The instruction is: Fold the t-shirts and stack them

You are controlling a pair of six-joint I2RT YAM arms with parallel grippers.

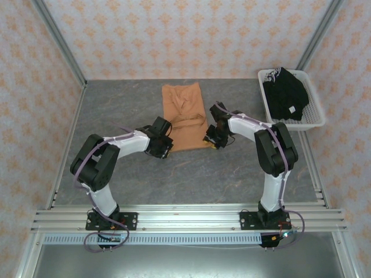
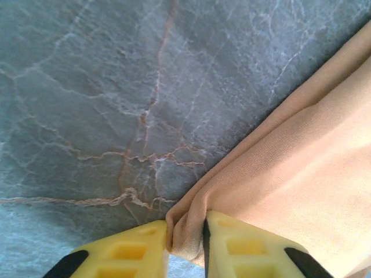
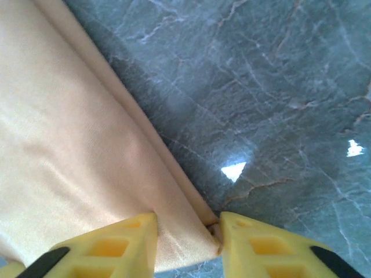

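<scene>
An orange t-shirt (image 1: 184,113) lies folded into a long strip in the middle of the table, print hidden. My left gripper (image 1: 167,150) is at its near left corner. In the left wrist view it (image 2: 186,243) is shut on a bunched fold of the orange cloth (image 2: 301,162). My right gripper (image 1: 210,141) is at the near right corner. In the right wrist view its jaws (image 3: 187,237) stand apart astride the hem corner of the shirt (image 3: 69,145), the cloth lying flat between them. Black t-shirts (image 1: 285,95) are heaped in a basket.
A white slatted basket (image 1: 316,101) stands at the back right of the grey marbled table (image 1: 116,110). Patterned walls close in the back and both sides. A metal rail (image 1: 185,217) runs along the near edge.
</scene>
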